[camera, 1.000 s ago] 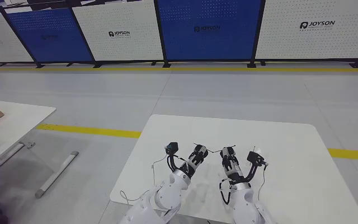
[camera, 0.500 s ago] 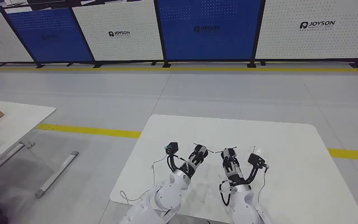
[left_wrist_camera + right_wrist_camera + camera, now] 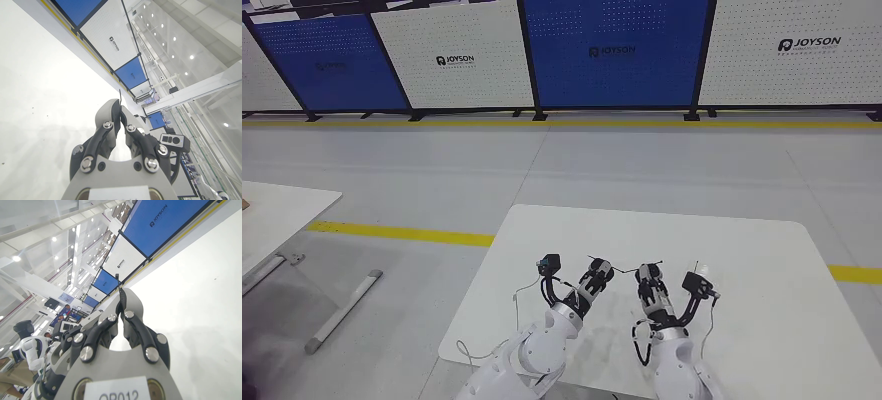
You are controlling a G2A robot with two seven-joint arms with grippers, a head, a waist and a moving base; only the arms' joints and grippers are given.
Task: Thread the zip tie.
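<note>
Two ends were pinched: left pincer (image 3: 120, 107) gripped the zip tie (image 3: 119, 95) tail, right pincer (image 3: 121, 295) its head (small target); slight misalignment could buckle the tail.

Print on the wall panels and on the wrist stickers

Over by the far wall, the left white panel (image 3: 456, 60), the middle blue panel (image 3: 612, 50) and the right white panel (image 3: 809, 43) each carry one small logo with a short word beside it, dark on both colours. Closer in, a right sticker (image 3: 117, 389) on the base of the right gripper (image 3: 121, 295) bears big dark letters and digits. The left sticker (image 3: 119, 193) under the left gripper (image 3: 120, 106) has its print cut off, too little to read.
</note>
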